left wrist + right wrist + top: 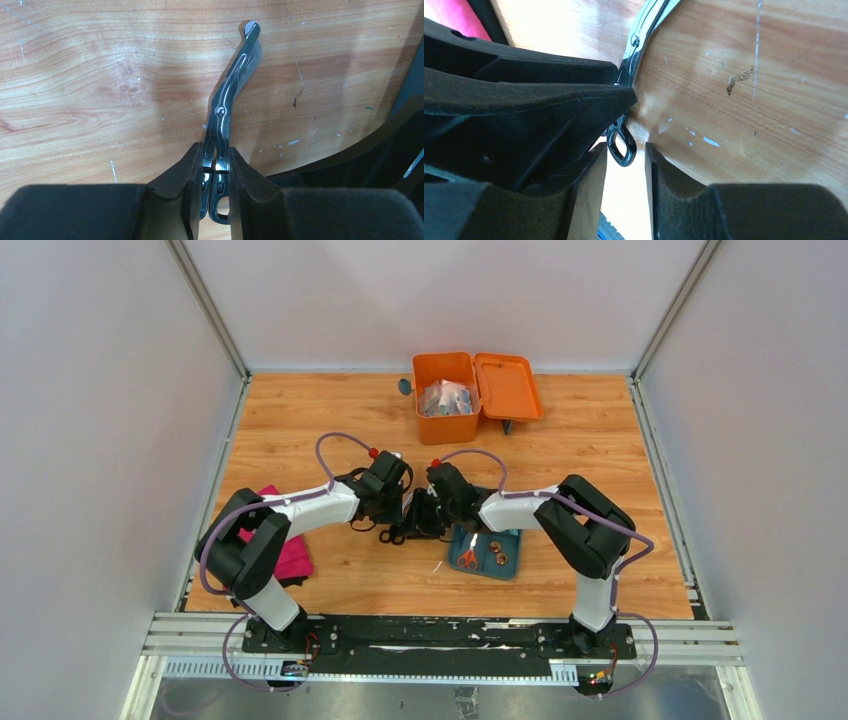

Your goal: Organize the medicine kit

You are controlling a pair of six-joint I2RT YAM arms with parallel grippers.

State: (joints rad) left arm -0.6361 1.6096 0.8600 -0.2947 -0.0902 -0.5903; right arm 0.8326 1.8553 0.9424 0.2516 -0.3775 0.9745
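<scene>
From above, the medicine kit [448,428] stands at the far edge of the wooden counter [600,450], near the middle. It is well apart from both arms. Its lid [508,386] lies open to the right, and clear packets [445,397] fill the box. The left arm [310,508] and the right arm [520,508] reach toward each other, and their jaws meet near the middle of the counter. A teal tray [513,558] lies just beside the right arm, with small red scissors [467,560] in it. A pink cloth [295,558] lies under the left arm.

In the left wrist view, the left jaws are closed on metal scissors [239,75]. The two black fingers [187,170] press the shank from both sides, just below the pivot screw. The bent blades point away from the camera, over the bare wood [100,75].

In the right wrist view, the right jaws stand partly open. Its fingers [674,175] do not squeeze anything. A black handle loop [622,150] of the scissors hangs at the mouth of the gap. It seems to touch the inner finger, but the angle is too poor to be sure. A finger [524,115] of the left jaws fills the left side of this view, and a corner of the pink cloth [456,17] shows at the top.
</scene>
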